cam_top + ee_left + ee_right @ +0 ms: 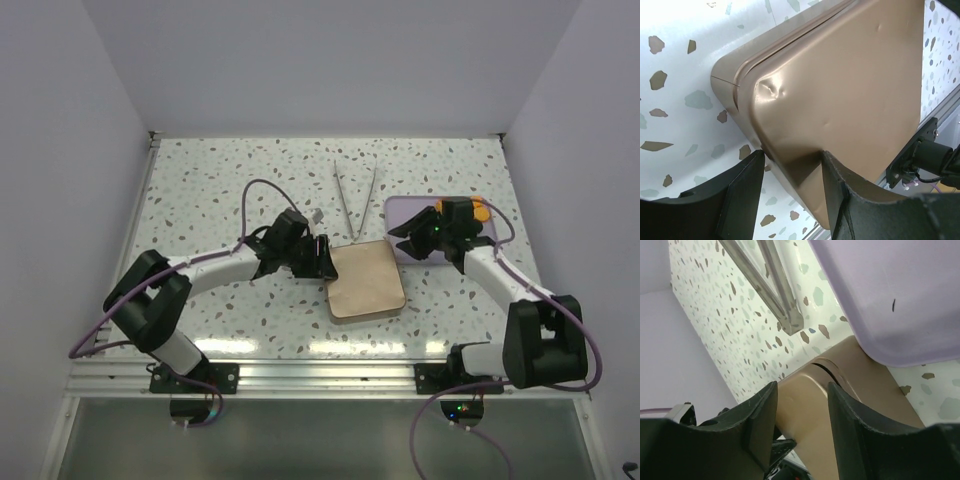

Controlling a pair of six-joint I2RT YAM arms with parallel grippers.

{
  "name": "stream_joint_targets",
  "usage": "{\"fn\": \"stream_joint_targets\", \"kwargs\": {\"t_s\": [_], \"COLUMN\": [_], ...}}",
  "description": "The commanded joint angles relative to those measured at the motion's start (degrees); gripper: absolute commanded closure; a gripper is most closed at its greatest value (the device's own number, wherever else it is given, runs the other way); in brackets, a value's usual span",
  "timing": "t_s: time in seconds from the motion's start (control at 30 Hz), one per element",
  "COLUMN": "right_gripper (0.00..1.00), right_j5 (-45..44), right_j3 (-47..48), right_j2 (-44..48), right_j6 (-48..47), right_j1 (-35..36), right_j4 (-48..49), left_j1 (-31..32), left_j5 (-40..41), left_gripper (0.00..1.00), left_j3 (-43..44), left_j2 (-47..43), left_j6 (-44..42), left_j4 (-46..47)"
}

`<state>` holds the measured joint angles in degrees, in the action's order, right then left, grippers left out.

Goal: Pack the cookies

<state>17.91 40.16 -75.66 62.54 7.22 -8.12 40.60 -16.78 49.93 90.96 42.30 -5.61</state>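
A closed tan tin box [367, 282] lies at the table's middle; it also shows in the left wrist view [850, 75] and the right wrist view [810, 405]. No cookies are in view. My left gripper [322, 258] is at the box's left edge, and in its own view [792, 154] it is part open at the box's corner, one finger against the side wall and one on the lid. My right gripper [408, 240] hovers over the near-left edge of a lilac tray [405, 208]. In its own view the gripper [802, 387] is open and empty.
Metal tongs [352, 200] lie open in a V behind the box, also in the right wrist view [775, 295]. The lilac tray [890, 300] looks bare where it shows, but for a small orange patch [480, 210] by the right wrist; I cannot tell what it is.
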Motion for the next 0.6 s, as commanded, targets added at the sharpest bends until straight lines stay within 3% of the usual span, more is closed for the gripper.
{"fn": "stream_joint_targets", "kwargs": {"t_s": [0.0, 0.13, 0.23, 0.27, 0.33, 0.57], "right_gripper": [0.53, 0.62, 0.77, 0.87, 0.98, 1.0], "right_j5": [-2.9, -0.3, 1.8, 2.0, 2.7, 6.4], "right_j3": [4.8, 5.5, 4.2, 3.9, 2.4, -1.8], "right_j2": [1.9, 1.8, 1.5, 1.6, 1.8, -0.3], "right_j6": [-4.2, -4.0, -2.7, -2.3, -1.5, 1.4], "right_j1": [0.2, 0.2, 0.2, 0.3, 0.5, 3.1], "right_j4": [-4.0, -0.9, 2.4, 3.7, 5.0, 16.0], "left_j1": [-0.7, -1.0, -1.0, -1.0, -1.1, -1.6], "left_j5": [-0.9, -1.1, -1.3, -1.5, -1.5, -2.0], "left_gripper": [0.46, 0.45, 0.46, 0.46, 0.46, 0.46], "left_j3": [3.2, 3.6, 3.8, 3.8, 3.8, 4.1], "left_j2": [0.4, 0.6, 0.8, 0.9, 0.9, 1.6], "left_j6": [-1.5, -1.8, -2.0, -2.0, -2.1, -2.2], "left_j4": [1.9, 1.7, 1.8, 1.7, 1.7, 1.8]}}
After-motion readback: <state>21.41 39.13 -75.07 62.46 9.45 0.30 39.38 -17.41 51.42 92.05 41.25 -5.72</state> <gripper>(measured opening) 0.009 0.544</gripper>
